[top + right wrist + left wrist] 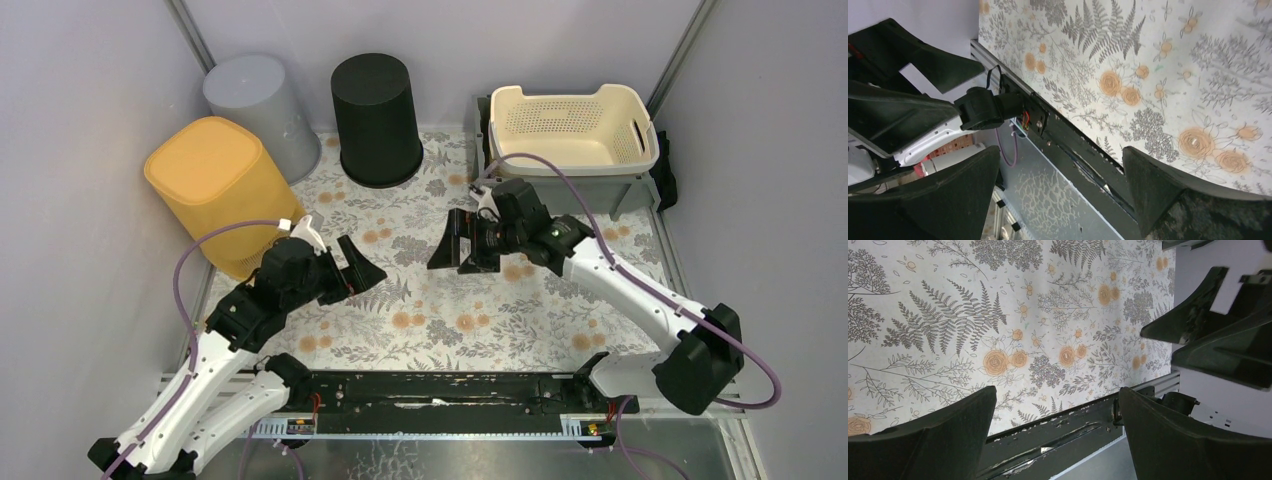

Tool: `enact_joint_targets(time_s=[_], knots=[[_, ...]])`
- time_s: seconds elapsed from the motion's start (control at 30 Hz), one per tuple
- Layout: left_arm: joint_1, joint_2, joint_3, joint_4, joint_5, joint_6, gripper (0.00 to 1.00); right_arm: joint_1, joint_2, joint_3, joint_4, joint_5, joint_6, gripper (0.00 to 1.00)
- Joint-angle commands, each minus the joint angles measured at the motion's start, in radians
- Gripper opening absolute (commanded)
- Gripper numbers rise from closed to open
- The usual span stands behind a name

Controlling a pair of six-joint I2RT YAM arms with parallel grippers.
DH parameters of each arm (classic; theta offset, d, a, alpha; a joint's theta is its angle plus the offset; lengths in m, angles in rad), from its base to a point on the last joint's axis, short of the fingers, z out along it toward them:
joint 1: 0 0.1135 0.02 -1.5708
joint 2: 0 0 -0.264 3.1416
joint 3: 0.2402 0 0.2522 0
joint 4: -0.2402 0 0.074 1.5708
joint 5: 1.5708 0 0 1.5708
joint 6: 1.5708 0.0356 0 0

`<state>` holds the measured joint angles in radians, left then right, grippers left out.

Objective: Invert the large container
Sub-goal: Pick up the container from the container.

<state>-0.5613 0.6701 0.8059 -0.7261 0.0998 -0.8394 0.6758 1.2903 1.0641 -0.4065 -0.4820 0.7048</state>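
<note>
An empty cream perforated basket point(560, 122) sits open side up in a grey crate point(622, 190) at the floral surface's point(440, 320) far right corner. A yellow bin point(215, 185), grey bin point(255, 100) and black bin point(375, 115) stand inverted at the far left. The left fingers point(357, 252) and right fingers point(447, 245) are spread wide, holding nothing.

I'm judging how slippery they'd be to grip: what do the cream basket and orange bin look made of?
Cream basket: looks like moulded plastic, matte, with small perforations across walls and floor and a cut-out handle. Orange bin: probably plastic too, smooth with a dull sheen, one even colour, rounded edges.
</note>
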Motion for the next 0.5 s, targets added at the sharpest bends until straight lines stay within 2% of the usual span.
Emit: enact_joint_targets(time_s=[0.0,0.13,0.23,0.3,0.47], knots=[[0.0,0.031,0.027,0.08,0.038,0.027,1.0,0.0,0.037,0.219,-0.114,0.073,-0.119,1.0],[0.0,0.033,0.029,0.087,0.048,0.035,1.0,-0.035,0.133,0.482,-0.288,0.245,-0.219,1.0],[0.0,0.025,0.027,0.074,0.05,0.037,1.0,-0.114,0.245,0.695,-0.406,0.338,-0.254,0.97],[-0.001,0.017,0.022,0.069,0.057,0.037,1.0,-0.169,0.321,0.842,-0.453,0.35,-0.269,0.89],[0.0,0.004,0.016,0.047,0.075,0.034,1.0,-0.232,0.543,1.167,-0.589,0.485,-0.35,0.6]])
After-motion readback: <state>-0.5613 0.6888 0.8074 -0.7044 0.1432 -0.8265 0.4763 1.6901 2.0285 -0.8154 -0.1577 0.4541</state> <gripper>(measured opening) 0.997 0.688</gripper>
